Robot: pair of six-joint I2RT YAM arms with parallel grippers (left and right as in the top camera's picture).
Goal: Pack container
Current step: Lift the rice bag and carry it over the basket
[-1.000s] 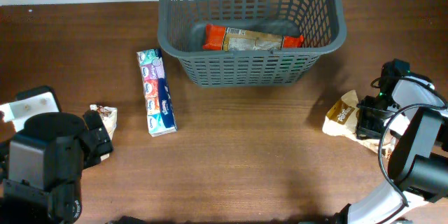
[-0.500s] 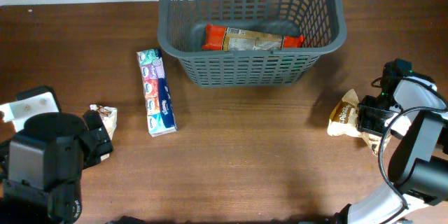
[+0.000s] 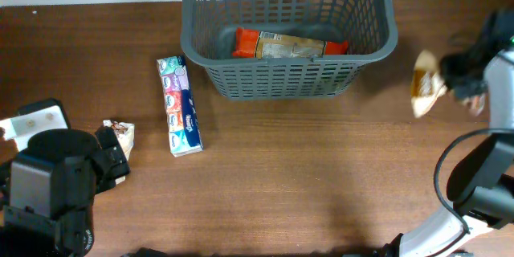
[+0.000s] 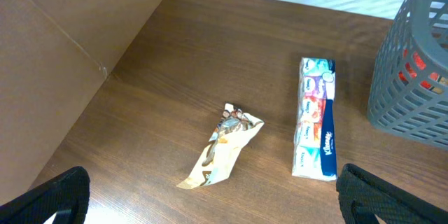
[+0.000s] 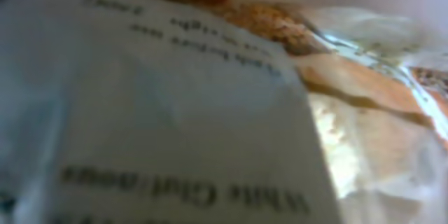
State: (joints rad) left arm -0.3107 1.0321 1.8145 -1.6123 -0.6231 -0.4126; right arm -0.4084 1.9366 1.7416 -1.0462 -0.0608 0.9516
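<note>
The container (image 3: 370, 52), a dark grey slotted basket, stands at the back centre with an orange and tan packet (image 3: 289, 46) lying inside. To its right, my right gripper (image 3: 459, 71) is shut on a tan snack packet (image 3: 425, 85) and holds it above the table, blurred. That packet (image 5: 210, 112) fills the right wrist view and hides the fingers. My left gripper (image 4: 217, 208) stands open at the near left, nothing between its fingers. Just beyond it lie a small crumpled packet (image 4: 222, 143) and a long tissue pack (image 4: 316, 119).
The tissue pack (image 3: 178, 106) lies left of the basket (image 4: 413, 63), and the crumpled packet (image 3: 120, 134) is beside the left arm (image 3: 52, 189). A white wall runs behind the table's far edge.
My right gripper shut on the tan packet on the table, then lifted it and carried it toward the far side, level with the basket's right end. The left arm stayed still.
</note>
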